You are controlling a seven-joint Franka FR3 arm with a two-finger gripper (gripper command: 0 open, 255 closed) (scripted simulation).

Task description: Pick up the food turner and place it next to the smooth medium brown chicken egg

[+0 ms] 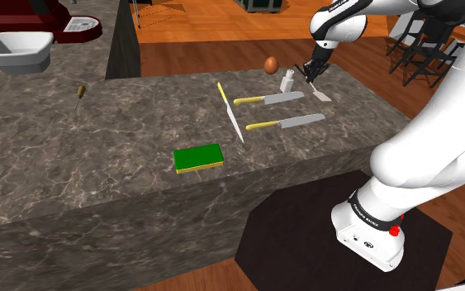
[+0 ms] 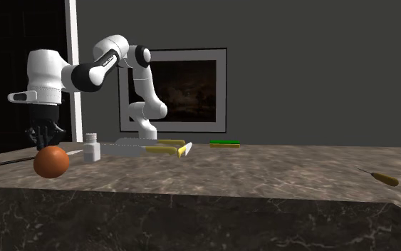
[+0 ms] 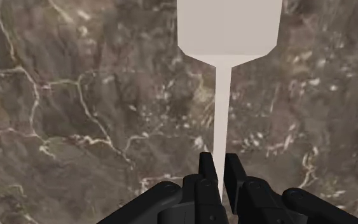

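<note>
The jaws are narrow and hold the turner (image 3: 219, 127) by its thin handle. In the wrist view the two black fingers (image 3: 206, 167) press on the handle from both sides; the wide, flat, pale blade sticks out far ahead of them over the brown marble table (image 3: 75, 95).

In the shoulder view the turner (image 1: 321, 95) is near the egg (image 1: 271, 64), on the side of the egg toward the stand (image 1: 369, 227); it lies flat on the table, with its handle in the jaws.

The egg is brown and smooth and lies by the far edge of the table. A small white bottle (image 1: 288, 80) stands upright just beside the egg, between it and the turner. The first knife (image 1: 269, 99) and the second knife (image 1: 286, 123) have yellow handles and lie side by side, a bit nearer the camera than the egg; a thin knife (image 1: 230, 114) lies next to them. A green block (image 1: 198, 157) is well apart from the egg, past the knives; a small tool (image 1: 80, 91) is far from the egg, toward the shoulder view's left.

In the second exterior view the egg (image 2: 51, 162) sits in front, with the bottle (image 2: 91, 147) just behind it; the white arm (image 2: 85, 75) bends over, and the jaws show above and behind the egg.
</note>
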